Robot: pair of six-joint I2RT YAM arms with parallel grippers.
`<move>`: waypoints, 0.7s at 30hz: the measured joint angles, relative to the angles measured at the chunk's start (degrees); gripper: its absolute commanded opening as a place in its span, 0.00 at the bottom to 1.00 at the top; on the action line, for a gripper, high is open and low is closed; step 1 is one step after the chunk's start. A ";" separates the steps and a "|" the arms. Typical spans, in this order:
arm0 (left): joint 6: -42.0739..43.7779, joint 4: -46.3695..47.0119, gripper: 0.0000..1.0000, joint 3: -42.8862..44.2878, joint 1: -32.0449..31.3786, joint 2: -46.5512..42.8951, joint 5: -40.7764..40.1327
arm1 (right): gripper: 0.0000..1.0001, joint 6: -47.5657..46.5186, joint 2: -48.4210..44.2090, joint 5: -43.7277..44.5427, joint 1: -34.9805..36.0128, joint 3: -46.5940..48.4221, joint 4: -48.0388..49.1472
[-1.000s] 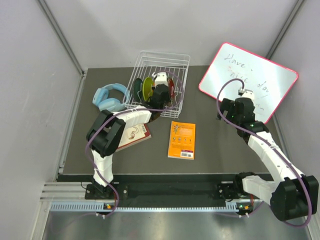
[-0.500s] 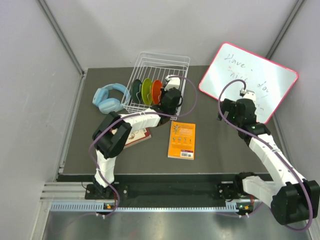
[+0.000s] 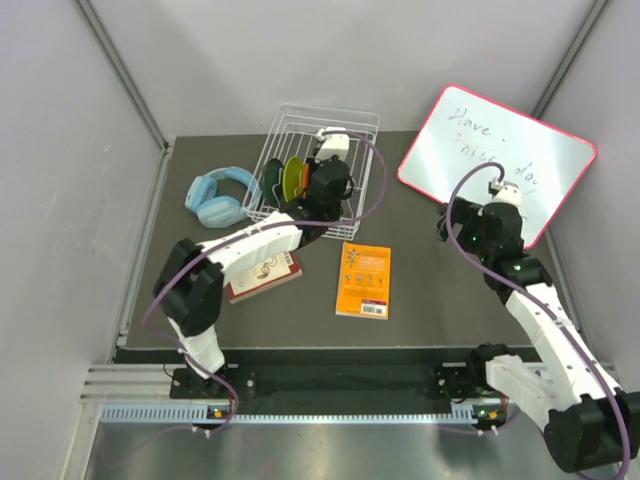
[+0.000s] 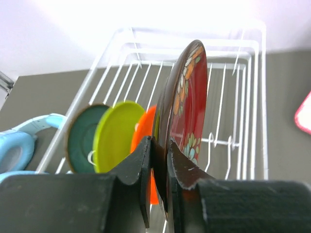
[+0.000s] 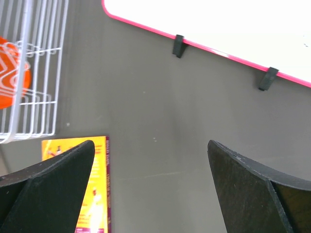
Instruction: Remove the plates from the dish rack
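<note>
The white wire dish rack (image 3: 350, 125) stands at the table's back; it also shows in the left wrist view (image 4: 233, 92). The dark teal (image 4: 80, 141), lime green (image 4: 116, 131) and orange (image 4: 142, 131) plates stand upright in its slots. My left gripper (image 4: 160, 145) is shut on the rim of the dark red floral plate (image 4: 192, 97), held upright over the rack. From above, the left gripper (image 3: 327, 183) hides that plate; the teal (image 3: 275, 180) and lime (image 3: 292, 176) plates show beside it. My right gripper (image 5: 150, 150) is open and empty over the bare table, near the whiteboard (image 3: 495, 165).
Light blue headphones (image 3: 220, 195) lie left of the rack. An orange book (image 3: 363, 280) lies in front of the rack, and a red and white book (image 3: 265, 272) lies under my left arm. The pink-framed whiteboard leans at the back right.
My left gripper swung out to the rack's near right corner, then back up over the rack's middle, and its elbow dropped to the left. My right arm drifted slightly to the right.
</note>
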 measured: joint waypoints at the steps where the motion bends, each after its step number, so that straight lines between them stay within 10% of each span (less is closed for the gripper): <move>1: -0.74 -0.90 0.00 -0.13 0.02 -1.73 0.39 | 1.00 0.13 -0.52 -0.72 0.00 -0.07 0.07; 11: -19.21 -8.35 0.00 -9.53 0.44 -20.79 22.86 | 1.00 5.16 -3.72 -16.81 0.00 -6.71 8.46; 21: -32.79 -9.92 0.00 -20.76 0.20 -18.29 41.88 | 1.00 12.48 -4.02 -28.41 1.18 -11.96 22.34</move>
